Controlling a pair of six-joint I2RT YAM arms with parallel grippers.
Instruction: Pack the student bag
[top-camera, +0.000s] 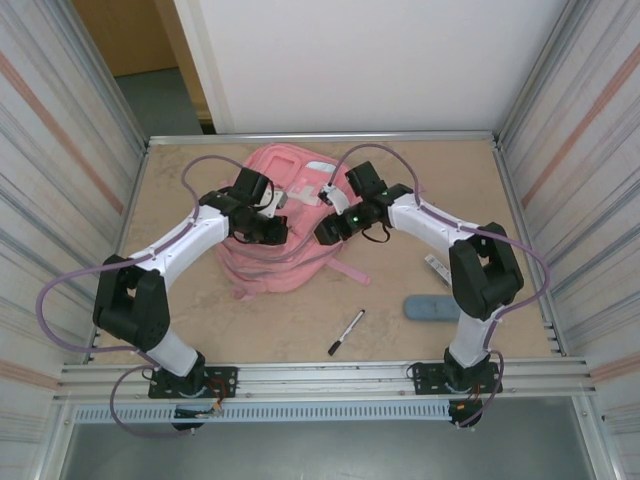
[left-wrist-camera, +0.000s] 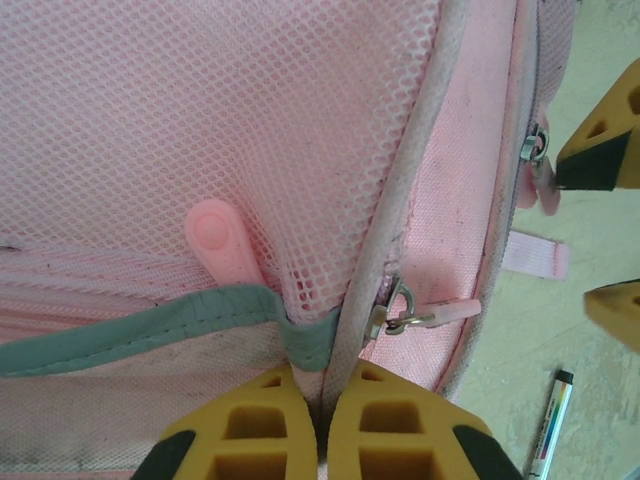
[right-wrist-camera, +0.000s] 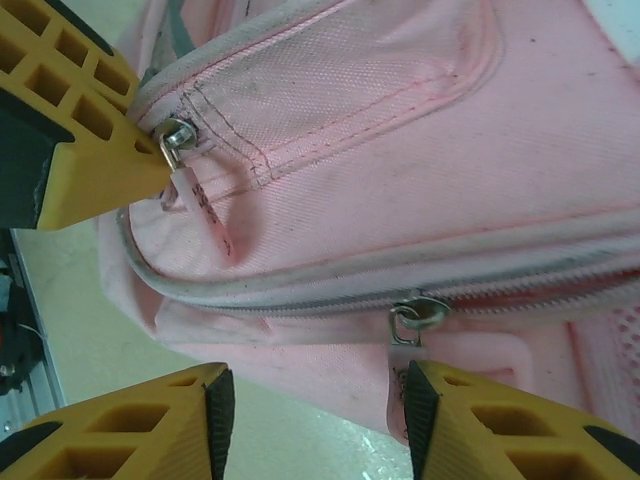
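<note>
The student bag (top-camera: 285, 215) is a pink backpack lying flat at the back middle of the table. My left gripper (top-camera: 268, 228) rests on its left part, shut (left-wrist-camera: 322, 400) on the pale trim beside a mesh pocket (left-wrist-camera: 250, 120); a metal zip slider with a pink pull (left-wrist-camera: 425, 318) lies just past the fingertips. My right gripper (top-camera: 330, 228) is at the bag's right side and stands open (right-wrist-camera: 312, 410). A zip pull (right-wrist-camera: 408, 345) hangs against the inner pad of its right finger (right-wrist-camera: 440, 420), not pinched.
A black-and-white pen (top-camera: 346, 332) lies on the table in front of the bag, also seen in the left wrist view (left-wrist-camera: 548, 425). A blue case (top-camera: 432, 307) and a small white item (top-camera: 437, 268) lie to the right. Striped curtains and a white panel surround the table.
</note>
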